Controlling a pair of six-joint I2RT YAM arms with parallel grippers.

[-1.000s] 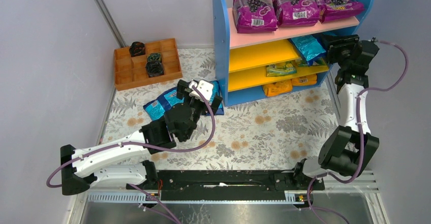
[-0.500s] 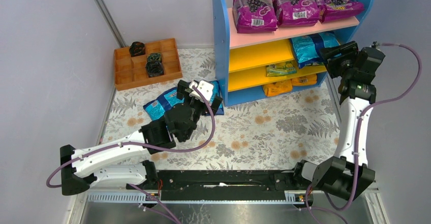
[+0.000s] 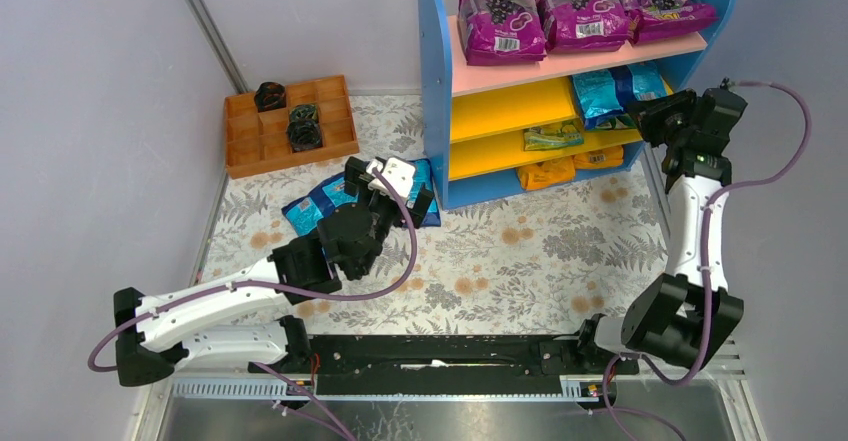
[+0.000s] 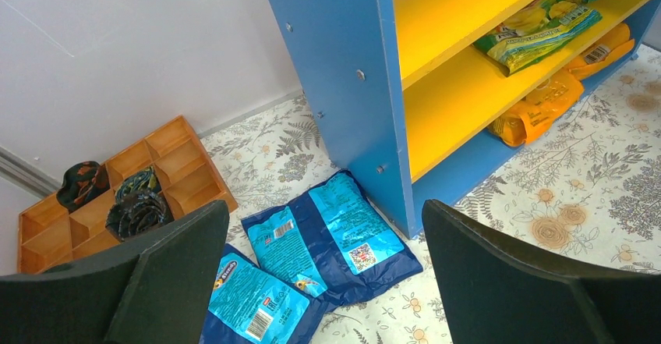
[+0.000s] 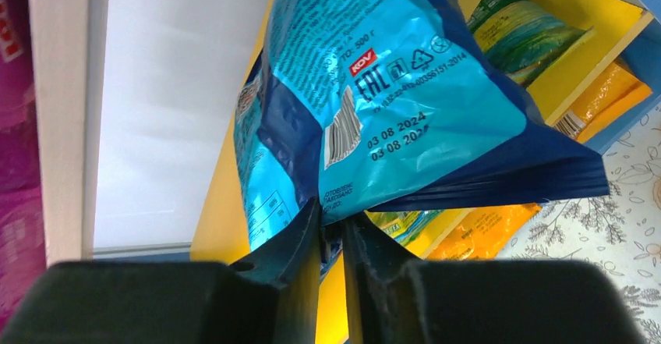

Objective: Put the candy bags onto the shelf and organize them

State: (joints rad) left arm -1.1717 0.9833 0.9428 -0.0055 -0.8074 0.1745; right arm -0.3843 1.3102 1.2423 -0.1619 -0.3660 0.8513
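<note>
My right gripper is shut on the edge of a shiny blue candy bag and holds it at the right end of the shelf's upper yellow board. A green-yellow bag lies on the board below, and orange bags lie on the bottom tier. My left gripper is open and empty above two blue bags lying on the floor by the shelf's left blue panel.
Three purple grape-print bags fill the pink top board. An orange compartmented tray with dark items stands at the back left. Grey walls close in the left, the back and the right side. The floral mat lies in front of the shelf.
My right gripper has shifted a little lower at the shelf's right end, and the blue bag in it now shows further onto the upper yellow board. My left arm has barely moved.
</note>
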